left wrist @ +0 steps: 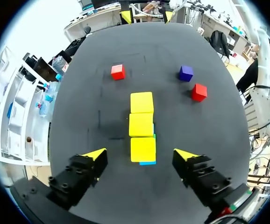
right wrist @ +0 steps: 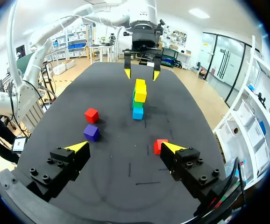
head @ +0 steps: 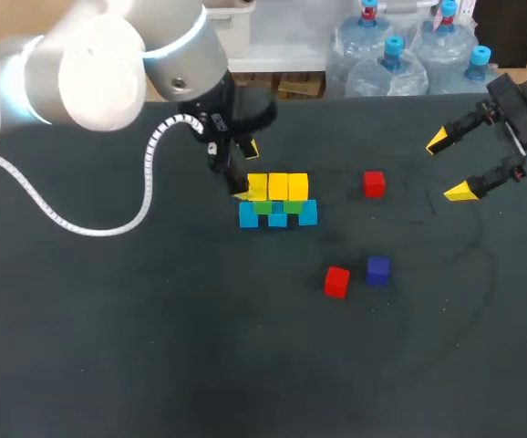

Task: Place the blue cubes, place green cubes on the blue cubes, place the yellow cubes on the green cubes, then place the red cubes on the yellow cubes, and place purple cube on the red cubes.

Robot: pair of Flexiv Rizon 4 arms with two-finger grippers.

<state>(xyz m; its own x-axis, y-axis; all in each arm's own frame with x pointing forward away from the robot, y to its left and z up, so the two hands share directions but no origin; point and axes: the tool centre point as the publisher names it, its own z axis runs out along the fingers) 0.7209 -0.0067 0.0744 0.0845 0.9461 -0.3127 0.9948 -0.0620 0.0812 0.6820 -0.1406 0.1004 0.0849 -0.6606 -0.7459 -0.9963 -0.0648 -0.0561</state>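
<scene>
Table (head: 154, 365): dark, matte top, flat, with faint pale scuffs and arcs toward its right side. All cubes are small, hard-edged and plain-coloured, with smooth faces. Stack near the middle: three blue cubes (head: 278, 219) in a row on the table with small gaps between them; two green cubes (head: 263, 208) lie on these, bridging the gaps; three yellow cubes (head: 277, 186) sit in a close row on top, touching side to side. From the left wrist the yellow row hides nearly all below it, with only a sliver of blue and green at its edges. Loose pieces, all flat on the table and well apart from the stack: one red cube (head: 374, 183) to the stack's right, a second red cube (head: 336, 281) nearer the front, and the purple cube (head: 377, 269) just beside that second one, not touching. Left gripper (head: 245, 171): black body, yellow wedge tips, at the stack's left end. Its fingers are spread wide above and just left of the end yellow cube, gripping nothing. A white ribbed cable (head: 145, 196) loops from the left arm over the table's left part. Right gripper (head: 449, 165): at the far right of the table, fingers spread wide, nothing held. The first red cube is the nearest piece to it. Nothing stands between the right gripper and the loose cubes.
</scene>
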